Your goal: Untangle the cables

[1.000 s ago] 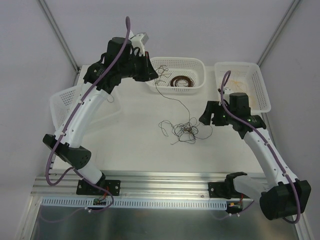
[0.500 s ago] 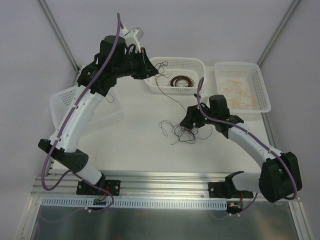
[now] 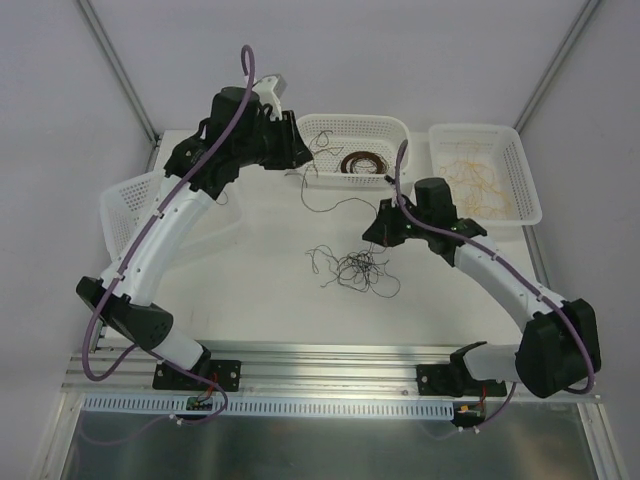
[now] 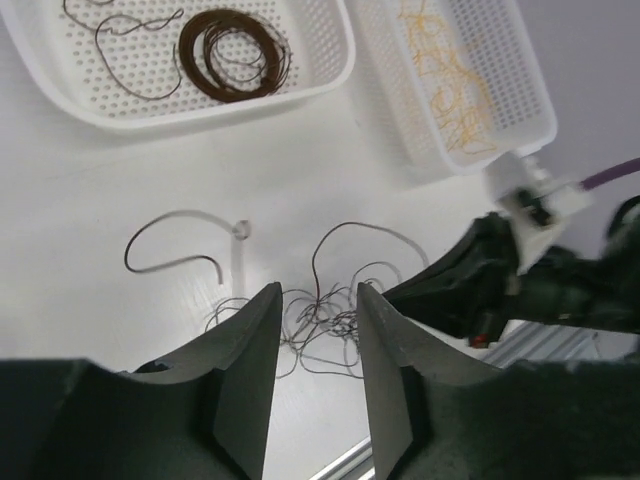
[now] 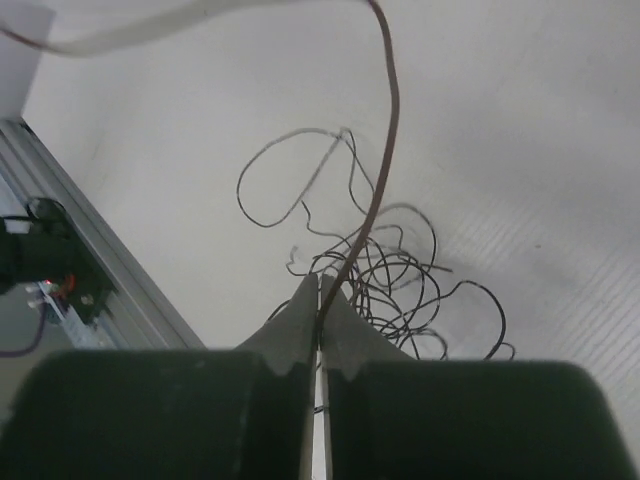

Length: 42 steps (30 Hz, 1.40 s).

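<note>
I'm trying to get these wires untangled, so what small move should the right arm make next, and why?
Probably lift the right gripper slowly up and away from the tangle. Its jaws are pinched shut on one dark wire just above that tangle, while the left gripper is open and holds nothing.

— How many baskets?
— Three: left basket, middle basket, right basket.
— Arms?
— Two, left arm and right arm. Each has one end effector: left end effector, right end effector.
— And cables?
— One tangled clump on the worktop and one dark coil. The yellow strands are too many to count.
</note>
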Available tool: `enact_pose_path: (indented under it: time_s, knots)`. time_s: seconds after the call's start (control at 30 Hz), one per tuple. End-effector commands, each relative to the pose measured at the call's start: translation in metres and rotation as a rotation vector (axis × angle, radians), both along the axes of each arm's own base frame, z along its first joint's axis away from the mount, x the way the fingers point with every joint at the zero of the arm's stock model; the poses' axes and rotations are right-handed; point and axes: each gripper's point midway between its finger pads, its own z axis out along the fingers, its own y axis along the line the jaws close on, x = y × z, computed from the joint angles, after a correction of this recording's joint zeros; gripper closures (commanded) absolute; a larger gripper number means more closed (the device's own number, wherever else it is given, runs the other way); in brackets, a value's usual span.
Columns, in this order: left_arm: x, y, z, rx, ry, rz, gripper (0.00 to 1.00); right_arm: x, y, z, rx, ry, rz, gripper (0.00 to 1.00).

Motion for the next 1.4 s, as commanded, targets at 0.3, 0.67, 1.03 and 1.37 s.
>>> enact_pose_path:
  time_s: [0.3,0.67,1.03,1.37]
  knots:
    - [-0.05,-0.021,-0.037,-0.065,-0.07,-0.267,0.27,0.007,0.012,0.165,0.242,-0.014,-0.149,0.99]
    - [-0.083,-0.065,-0.083,-0.119,-0.269,-0.491,0.25,0.003,0.018,0.166,0.292,0.044,-0.179,0.99]
    - [-0.084,-0.099,-0.114,-0.089,-0.335,-0.573,0.35,-0.009,0.034,0.177,0.348,0.07,-0.142,0.99]
    - [-0.07,-0.113,-0.133,-0.076,-0.337,-0.53,0.49,-0.02,0.049,0.185,0.397,0.088,-0.114,0.99]
